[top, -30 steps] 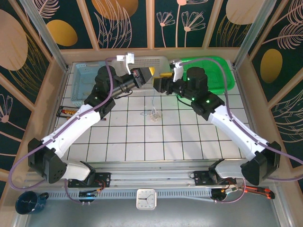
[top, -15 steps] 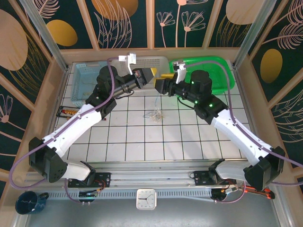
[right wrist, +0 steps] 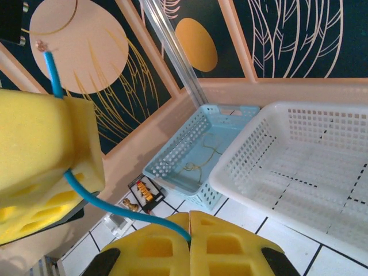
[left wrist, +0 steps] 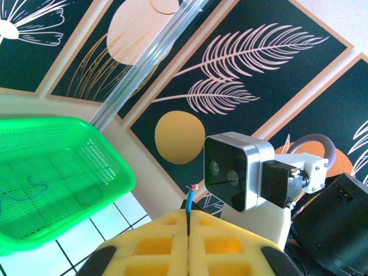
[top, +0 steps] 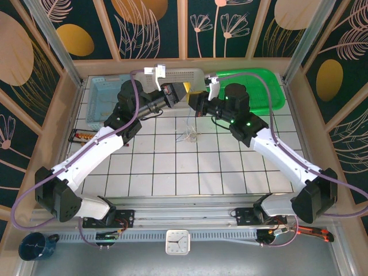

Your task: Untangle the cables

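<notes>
- The cables, seen from the top camera, are a small loose knot of very thin whitish and yellowish wires. They lie on the tiled table, and a faint strand seems to rise to the grippers above. The left gripper and right gripper meet almost tip to tip, just in front of the white basket.
- Left wrist camera: the yellow foam pads are pressed flat together on a blue wire. Its bare copper end pokes up between them. A green basket sits behind.
- Right wrist camera: its own pads are likewise closed tight on that blue wire, which arcs across to the left gripper's pad.
- Judged from this, one wire is being pulled out of the knot. The next move calls for drawing the grippers slowly apart, so the blue wire slides free without dragging the bundle along.
</notes>
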Controlling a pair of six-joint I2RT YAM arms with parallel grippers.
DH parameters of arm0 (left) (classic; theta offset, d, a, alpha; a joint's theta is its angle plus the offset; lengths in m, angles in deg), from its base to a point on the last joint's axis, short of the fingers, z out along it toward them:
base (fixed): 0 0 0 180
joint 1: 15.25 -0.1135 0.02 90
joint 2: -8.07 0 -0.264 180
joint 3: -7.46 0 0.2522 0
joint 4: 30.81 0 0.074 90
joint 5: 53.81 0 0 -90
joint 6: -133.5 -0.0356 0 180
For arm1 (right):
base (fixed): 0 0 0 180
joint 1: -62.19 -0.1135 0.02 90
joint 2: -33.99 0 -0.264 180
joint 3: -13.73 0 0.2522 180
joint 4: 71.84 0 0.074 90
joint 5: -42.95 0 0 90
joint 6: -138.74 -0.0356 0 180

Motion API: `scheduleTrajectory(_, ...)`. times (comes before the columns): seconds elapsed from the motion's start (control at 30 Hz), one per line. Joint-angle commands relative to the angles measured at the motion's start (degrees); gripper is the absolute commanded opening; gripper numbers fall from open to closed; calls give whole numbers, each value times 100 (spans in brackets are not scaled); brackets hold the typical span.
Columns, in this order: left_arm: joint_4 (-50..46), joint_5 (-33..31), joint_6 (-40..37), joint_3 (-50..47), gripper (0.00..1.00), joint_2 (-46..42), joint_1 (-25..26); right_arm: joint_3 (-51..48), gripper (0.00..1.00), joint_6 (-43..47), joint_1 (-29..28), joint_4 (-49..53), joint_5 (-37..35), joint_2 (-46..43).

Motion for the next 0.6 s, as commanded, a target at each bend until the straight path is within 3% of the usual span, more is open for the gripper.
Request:
scheduleTrajectory(0.0, 126, -80, -115, -16, 28, -162, 37, 149, 0, 13, 131, -191, -18, -162)
scheduleTrajectory(0.1, 131, -415, -275, -321, 61, -351, 36, 123, 0, -10, 209, -74, -72, -276)
scheduleTrajectory(0.2, 264, -838, -436, -853, 79, -654, 31, 66, 0, -43, 249, 6, -80, -405)
scheduleTrajectory(0.4, 649, -1549, -844, -2264, 92, -1260, 34, -72, 0, -117, 258, 111, -81, -662)
scheduleTrajectory(0.57, 772, -1539, -1356, -2937, 99, -1261, 37, -110, 0, -101, 257, 215, -111, -754)
